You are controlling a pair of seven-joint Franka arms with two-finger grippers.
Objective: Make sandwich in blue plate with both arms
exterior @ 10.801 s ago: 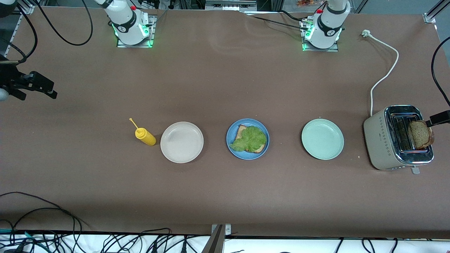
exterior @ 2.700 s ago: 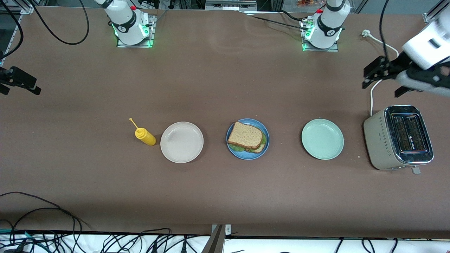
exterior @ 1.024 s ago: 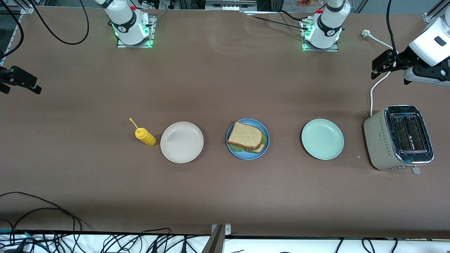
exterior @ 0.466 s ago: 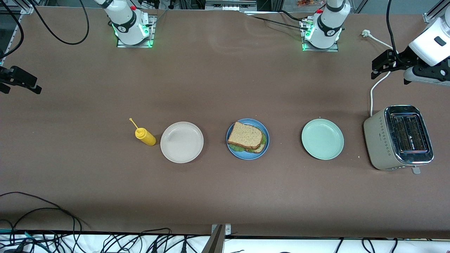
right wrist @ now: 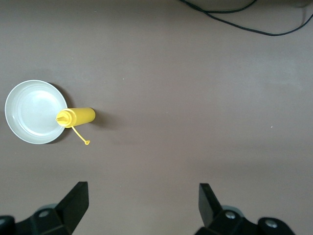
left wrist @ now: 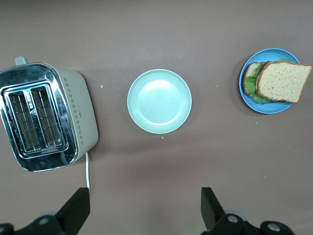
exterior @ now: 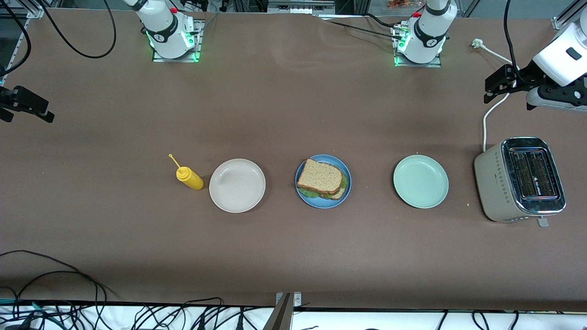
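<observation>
The sandwich (exterior: pixel 320 178) lies on the blue plate (exterior: pixel 346 193) in the middle of the table: a brown bread slice on top, green lettuce and a lower slice peeking out under it. The left wrist view shows the sandwich (left wrist: pixel 283 81) on the blue plate (left wrist: pixel 268 108) too. My left gripper (exterior: pixel 508 102) hangs open and empty over the table at the left arm's end, above the white cord; its wrist view shows the left gripper (left wrist: pixel 143 198) with jaws wide apart. My right gripper (exterior: pixel 25 118) waits open and empty at the right arm's end, its jaws spread in the right wrist view (right wrist: pixel 143 192).
A cream-white plate (exterior: pixel 237 185) and a yellow squeeze bottle (exterior: pixel 189 178) stand toward the right arm's end. A mint-green plate (exterior: pixel 420 181) and a toaster (exterior: pixel 520 179) with empty slots stand toward the left arm's end. A white cord (exterior: pixel 499 103) runs from the toaster. Cables hang along the front edge.
The bread slice once held over the toaster now tops the lettuce on the blue plate. The left gripper has let go and drawn back. Over the last second nothing moved.
</observation>
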